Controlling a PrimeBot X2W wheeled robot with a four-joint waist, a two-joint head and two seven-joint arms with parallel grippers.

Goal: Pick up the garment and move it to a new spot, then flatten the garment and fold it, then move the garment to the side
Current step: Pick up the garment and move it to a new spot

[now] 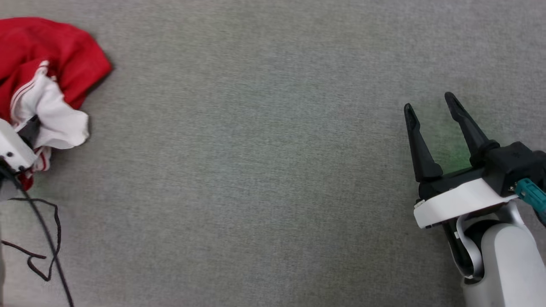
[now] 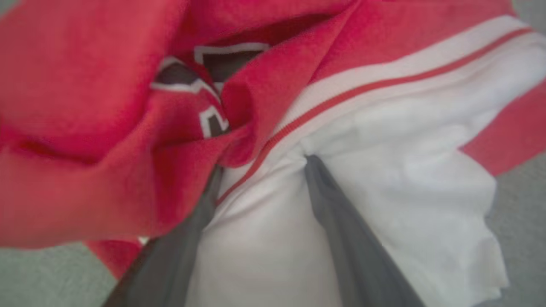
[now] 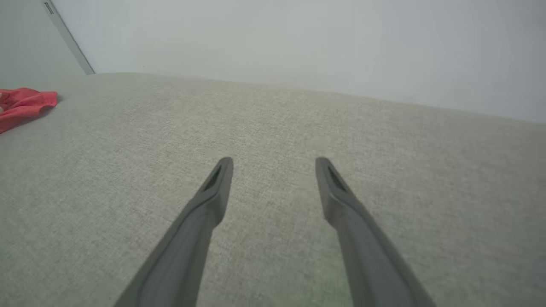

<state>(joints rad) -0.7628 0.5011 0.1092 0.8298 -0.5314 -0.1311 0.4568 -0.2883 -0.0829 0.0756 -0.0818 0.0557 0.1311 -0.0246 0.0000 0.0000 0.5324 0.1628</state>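
L gripper [image 2: 263, 166]: fingers spread wide, tips pushed into the garment [image 2: 85, 106], soft white sleeve cloth bunched btwn them, not clamped. R gripper [image 1: 429, 102]: wide apart, empty, lower right over the grey woven surface [image 1: 256, 170]. Head view: garment crumpled at upper left edge. L wrist view adds red-white stripe trim close up. R wrist view: garment a small red lump far left, pale wall [image 3: 298, 42] behind.

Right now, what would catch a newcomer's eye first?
The bright red and white garment, bunched at the far left of the grey surface, with the left hand open in its white folds. The right hand hovers open at lower right, apart from it.
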